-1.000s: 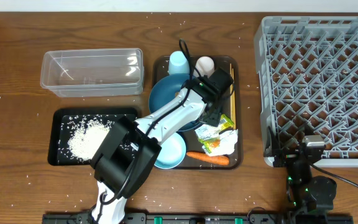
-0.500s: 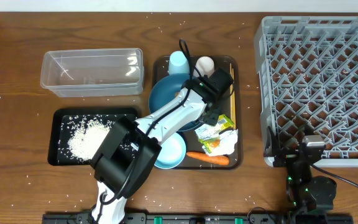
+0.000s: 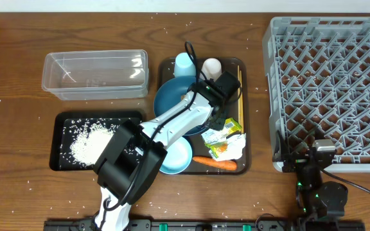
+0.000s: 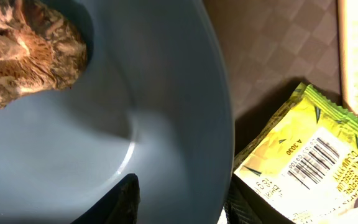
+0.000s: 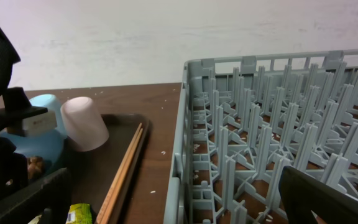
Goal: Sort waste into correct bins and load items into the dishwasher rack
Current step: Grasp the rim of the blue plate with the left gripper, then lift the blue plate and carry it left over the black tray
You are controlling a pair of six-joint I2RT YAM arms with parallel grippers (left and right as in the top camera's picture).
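My left gripper (image 3: 217, 120) reaches over the brown serving tray (image 3: 247, 131) to the right rim of the dark-blue plate (image 3: 171, 96). In the left wrist view the left gripper (image 4: 182, 193) stands open astride that rim, one finger over the plate (image 4: 104, 137) and one outside it. A brown food lump (image 4: 30, 50) lies on the plate. The green-yellow wrapper (image 4: 309, 162) lies just beside the rim, with the carrot (image 3: 214, 163) and light-blue bowl (image 3: 178, 157) nearer the front. My right gripper (image 5: 179, 211) hangs open by the dishwasher rack (image 3: 333, 83).
A light-blue cup (image 3: 184, 64), a white cup (image 3: 211, 66) and chopsticks (image 3: 239, 90) lie at the tray's back. The clear tub (image 3: 95, 74) stands at the left. In front of it the black tray (image 3: 66, 119) holds white rice (image 3: 88, 144). Loose grains dot the table.
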